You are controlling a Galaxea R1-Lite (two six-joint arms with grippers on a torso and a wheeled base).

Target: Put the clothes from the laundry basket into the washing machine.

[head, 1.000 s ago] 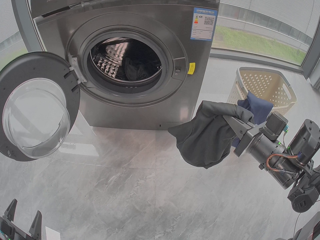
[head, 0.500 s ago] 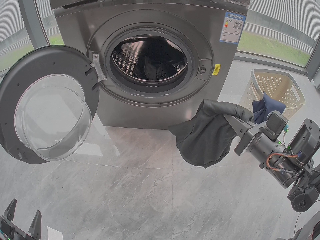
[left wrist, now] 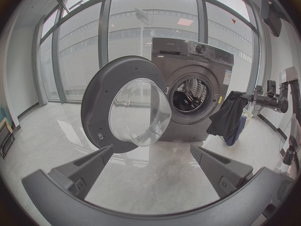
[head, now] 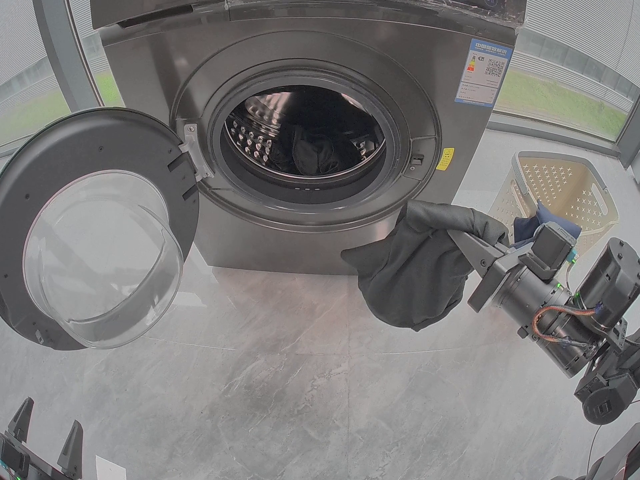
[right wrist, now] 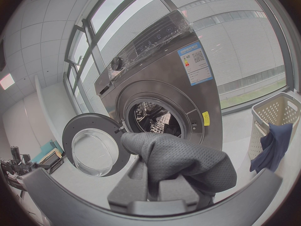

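Observation:
My right gripper (head: pixel 475 243) is shut on a dark grey garment (head: pixel 417 271), which hangs in the air low and to the right of the washing machine's open drum (head: pixel 310 138). The same grey garment (right wrist: pixel 178 159) drapes over the gripper's fingers (right wrist: pixel 163 185) in the right wrist view. Dark clothes (head: pixel 313 151) lie inside the drum. The round door (head: pixel 93 228) is swung wide to the left. A beige laundry basket (head: pixel 567 188) stands at the right with a blue garment (head: pixel 543 221) hanging over its rim. My left gripper (head: pixel 47 431) is open at the lower left, holding nothing.
The grey washing machine (head: pixel 307 115) stands against tall windows. Its open door (left wrist: pixel 125 104) juts into the left side of the floor. Bare tiled floor (head: pixel 267 381) lies between me and the machine.
The camera has moved: the machine and basket have shifted right and downward in the head view and look nearer. My right gripper still holds the grey garment in the same pose.

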